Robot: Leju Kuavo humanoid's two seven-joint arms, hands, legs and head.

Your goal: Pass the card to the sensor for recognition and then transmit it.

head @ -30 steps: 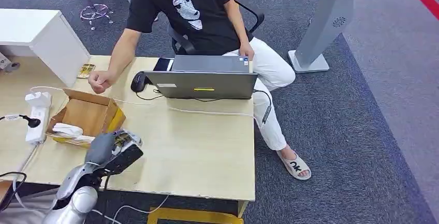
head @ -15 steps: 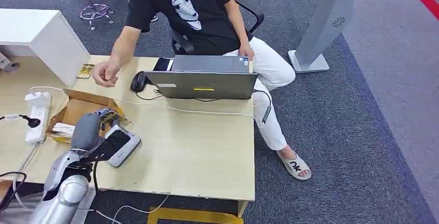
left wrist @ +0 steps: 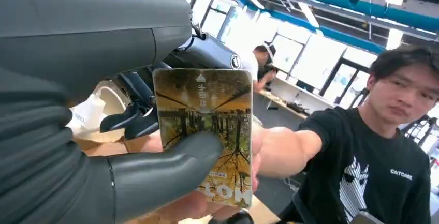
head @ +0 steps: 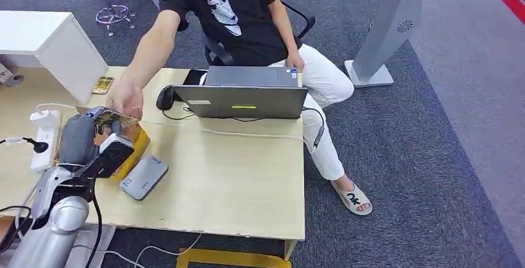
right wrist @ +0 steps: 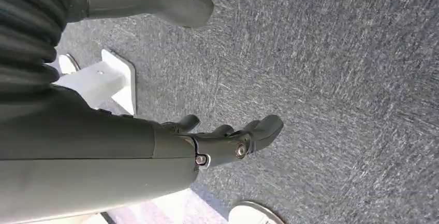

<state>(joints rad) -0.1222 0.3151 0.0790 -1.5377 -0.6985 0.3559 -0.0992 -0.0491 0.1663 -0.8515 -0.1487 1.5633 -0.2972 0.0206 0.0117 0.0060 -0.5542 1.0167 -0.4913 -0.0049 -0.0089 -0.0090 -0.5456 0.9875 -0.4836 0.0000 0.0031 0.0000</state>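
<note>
head view: a pale wooden desk [head: 235, 175] occupies the left and centre of the frame, its right edge bordering open grey carpet [head: 433, 156] that fills the right half; a grey stand [head: 390, 26] rises at upper right. on the desk, an open laptop [head: 241, 98] at centre, a cardboard box [head: 133, 141] at left, a white power strip [head: 43, 138] near the left edge, and the grey sensor [head: 143, 177] lying flat at lower left, well inside the front edge. the left hand [head: 93, 138] is raised above the box, thumb and fingers pinching the card [left wrist: 207, 131] — a person's hand [head: 125, 98] reaches to it from the upper left. right wrist view: the right hand [right wrist: 228, 141] hangs over carpet, fingers loosely curled, holding nothing.
</note>
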